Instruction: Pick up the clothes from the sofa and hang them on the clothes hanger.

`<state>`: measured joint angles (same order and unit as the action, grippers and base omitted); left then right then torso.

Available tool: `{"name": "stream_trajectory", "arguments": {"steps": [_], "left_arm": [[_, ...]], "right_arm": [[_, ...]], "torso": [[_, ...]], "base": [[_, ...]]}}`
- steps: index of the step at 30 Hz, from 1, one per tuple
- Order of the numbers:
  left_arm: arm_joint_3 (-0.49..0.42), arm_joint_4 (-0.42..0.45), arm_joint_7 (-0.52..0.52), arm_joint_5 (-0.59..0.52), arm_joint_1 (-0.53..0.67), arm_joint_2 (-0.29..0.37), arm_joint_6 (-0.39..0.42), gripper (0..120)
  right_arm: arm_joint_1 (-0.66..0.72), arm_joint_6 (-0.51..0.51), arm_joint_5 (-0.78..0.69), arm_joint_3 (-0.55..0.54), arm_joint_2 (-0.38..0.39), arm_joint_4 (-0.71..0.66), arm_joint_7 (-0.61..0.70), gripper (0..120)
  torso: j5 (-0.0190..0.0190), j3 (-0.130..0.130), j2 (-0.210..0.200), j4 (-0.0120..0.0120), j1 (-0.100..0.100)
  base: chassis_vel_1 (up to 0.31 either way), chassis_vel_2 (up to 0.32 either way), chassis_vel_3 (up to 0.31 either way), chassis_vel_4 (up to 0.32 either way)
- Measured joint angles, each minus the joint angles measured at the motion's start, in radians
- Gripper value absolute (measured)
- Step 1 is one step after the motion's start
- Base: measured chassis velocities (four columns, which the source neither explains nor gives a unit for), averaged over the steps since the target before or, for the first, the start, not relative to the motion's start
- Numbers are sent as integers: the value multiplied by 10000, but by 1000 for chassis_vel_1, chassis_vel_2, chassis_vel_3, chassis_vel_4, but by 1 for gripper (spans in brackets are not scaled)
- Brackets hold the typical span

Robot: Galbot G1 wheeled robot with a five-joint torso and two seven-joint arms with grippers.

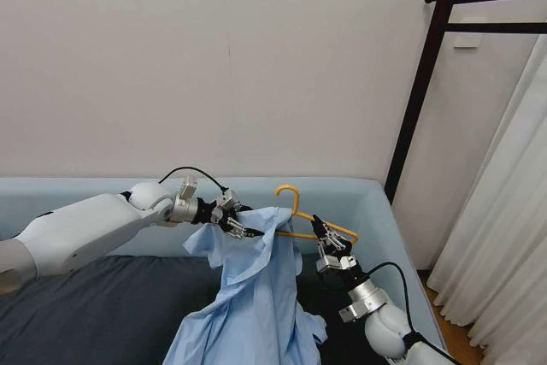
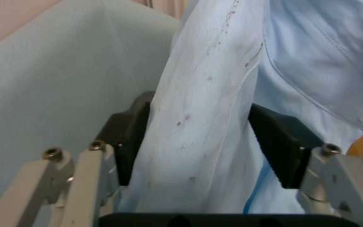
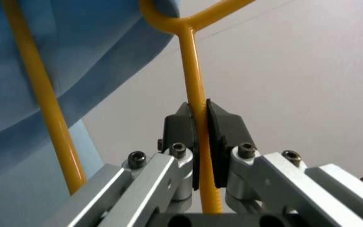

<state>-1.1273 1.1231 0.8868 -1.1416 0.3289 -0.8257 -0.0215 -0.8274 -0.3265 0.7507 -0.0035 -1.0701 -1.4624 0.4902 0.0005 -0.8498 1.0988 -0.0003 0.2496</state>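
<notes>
**Shirt** (image 1: 256, 297) — light blue, thin woven cloth with buttons. Location: draped over the left shoulder of the hanger (image 1: 296, 204), held up above the sofa (image 1: 85, 190), with its lower part hanging in front of the dark cushion (image 1: 85, 305). Handling, as judged: light, limp, no shape of its own. It is likely to slide along a smooth bar if tipped, so the hanger should be carried level. The best hold is a bunched fold near the collar or shoulder, not a single layer.

**Hanger** — yellow, thin rod, hook up. Judged stiff, light and rather slick. It is best taken on a bare straight arm, clear of the cloth.

**Left gripper** (image 1: 232, 224): at the hanger's left end, jaws closing around a thick fold of the shirt, with pads not yet pressing from both sides.

**Right gripper** (image 1: 327, 241): reaching up from below, jaws pinched tight on the hanger's bare right arm.

**Rack** (image 1: 421, 83): dark wood, standing past the sofa's right end, well apart from both grippers.
</notes>
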Motion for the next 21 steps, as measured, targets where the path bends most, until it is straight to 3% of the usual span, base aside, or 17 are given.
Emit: {"name": "stream_trajectory", "arguments": {"steps": [15, 21], "left_arm": [[227, 262, 71, -113, -299, 146, 77, 4], [419, 395, -87, 28, -442, 186, 65, 4]], "right_arm": [[160, -327, 383, -113, -134, 145, 16, 4], [187, -362, 443, -110, -130, 154, 30, 4]], "torso": [[0, 0, 0, 1, 0], [1, 0, 0, 1, 0]], "base": [[0, 0, 0, 0], [0, 0, 0, 0]]}}
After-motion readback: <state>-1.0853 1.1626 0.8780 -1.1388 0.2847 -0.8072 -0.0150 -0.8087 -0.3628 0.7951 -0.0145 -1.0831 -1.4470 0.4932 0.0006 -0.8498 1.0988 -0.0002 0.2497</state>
